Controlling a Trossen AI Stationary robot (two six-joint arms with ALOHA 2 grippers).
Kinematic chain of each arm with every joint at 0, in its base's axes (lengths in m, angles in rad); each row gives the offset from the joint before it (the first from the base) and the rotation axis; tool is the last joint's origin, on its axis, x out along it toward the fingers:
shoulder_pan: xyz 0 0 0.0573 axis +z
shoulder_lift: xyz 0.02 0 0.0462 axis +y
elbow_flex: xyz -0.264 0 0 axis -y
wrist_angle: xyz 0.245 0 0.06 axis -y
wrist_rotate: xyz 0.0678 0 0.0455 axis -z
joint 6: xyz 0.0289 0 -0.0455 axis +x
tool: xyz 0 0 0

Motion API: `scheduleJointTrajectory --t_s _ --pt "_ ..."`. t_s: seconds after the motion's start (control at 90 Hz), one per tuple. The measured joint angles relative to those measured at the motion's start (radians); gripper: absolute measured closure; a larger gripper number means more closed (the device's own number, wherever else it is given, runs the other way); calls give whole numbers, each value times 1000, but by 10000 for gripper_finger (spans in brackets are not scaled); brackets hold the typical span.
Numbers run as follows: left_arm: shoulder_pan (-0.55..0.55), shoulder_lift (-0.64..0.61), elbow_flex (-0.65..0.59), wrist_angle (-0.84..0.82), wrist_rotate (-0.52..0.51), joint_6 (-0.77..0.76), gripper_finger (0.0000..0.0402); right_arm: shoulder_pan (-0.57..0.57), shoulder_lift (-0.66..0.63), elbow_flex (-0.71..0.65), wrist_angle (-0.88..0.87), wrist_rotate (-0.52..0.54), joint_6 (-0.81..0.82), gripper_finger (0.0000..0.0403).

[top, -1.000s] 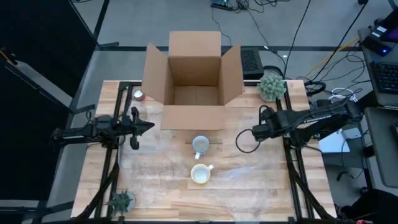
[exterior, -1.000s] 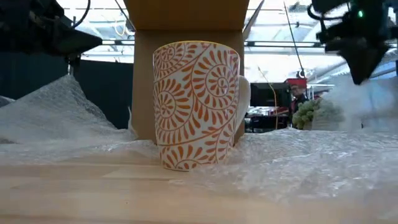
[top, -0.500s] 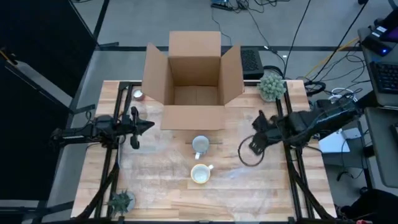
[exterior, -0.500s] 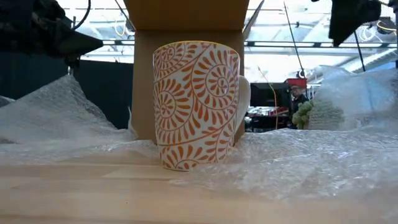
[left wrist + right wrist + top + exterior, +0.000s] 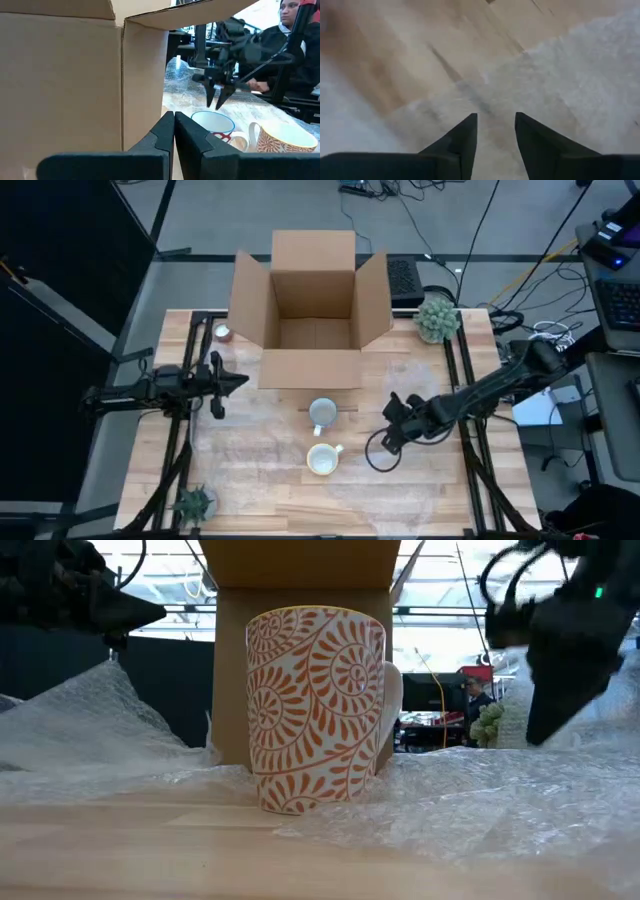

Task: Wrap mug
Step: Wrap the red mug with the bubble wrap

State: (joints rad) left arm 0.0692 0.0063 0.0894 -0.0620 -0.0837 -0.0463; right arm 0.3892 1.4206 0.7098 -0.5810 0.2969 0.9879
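An orange-patterned mug (image 5: 322,459) stands upright on the table, with a blue-rimmed mug (image 5: 322,413) just behind it toward the far edge. A clear bubble wrap sheet (image 5: 400,480) lies spread over the wood around them. My right gripper (image 5: 388,435) is open and points down over the wrap (image 5: 570,75), right of the mugs. I see nothing between its fingers (image 5: 465,137). My left gripper (image 5: 240,381) waits shut at the table's left, beside the box.
An open cardboard box (image 5: 312,300) stands at the far middle. A small plant (image 5: 437,317) sits at the far right, and another (image 5: 195,503) at the near left corner. A small round object (image 5: 222,332) lies left of the box. A person (image 5: 295,45) sits beyond the table.
My right gripper has gone toward the table's near edge and left toward the mugs, has come lower, and has tipped to point down at the wrap. The mugs and my left arm have kept still.
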Motion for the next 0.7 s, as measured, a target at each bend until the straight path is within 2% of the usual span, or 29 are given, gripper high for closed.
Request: scheduleJointTrajectory --t_s 0.378,0.6,0.7 --pt "0 0 0 0 0 0 402 -146 162 0 169 60 -259 316" --pt "0 0 0 0 0 0 402 -283 172 -1 336 73 -383 324" --pt "0 0 0 0 0 0 402 -304 141 15 302 64 -393 325"
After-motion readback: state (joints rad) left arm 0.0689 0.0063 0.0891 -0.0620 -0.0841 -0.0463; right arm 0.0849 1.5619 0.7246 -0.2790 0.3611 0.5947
